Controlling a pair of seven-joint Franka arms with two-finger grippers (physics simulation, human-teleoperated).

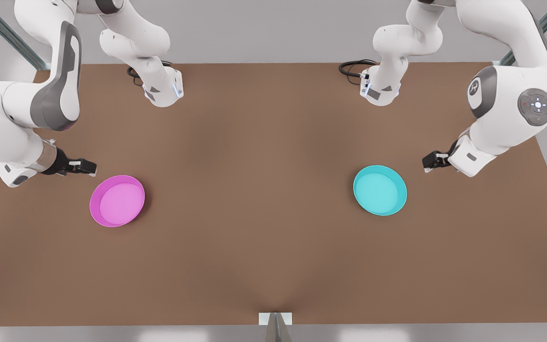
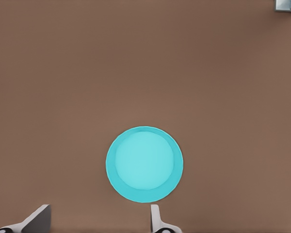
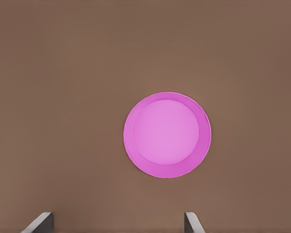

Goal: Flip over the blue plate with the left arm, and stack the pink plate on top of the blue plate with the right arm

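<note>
The blue plate lies rim-up on the brown table at the front view's right; its lighter inside faces up. My left gripper hovers just beside it, toward the table's right edge, open and empty. The pink plate lies rim-up at the front view's left. Near its upper left my right gripper hangs open with nothing between its fingers. Neither gripper touches a plate.
The brown table stretches wide between the two plates. Both arm bases stand at the far edge with black cables. A small white bracket sits at the near edge.
</note>
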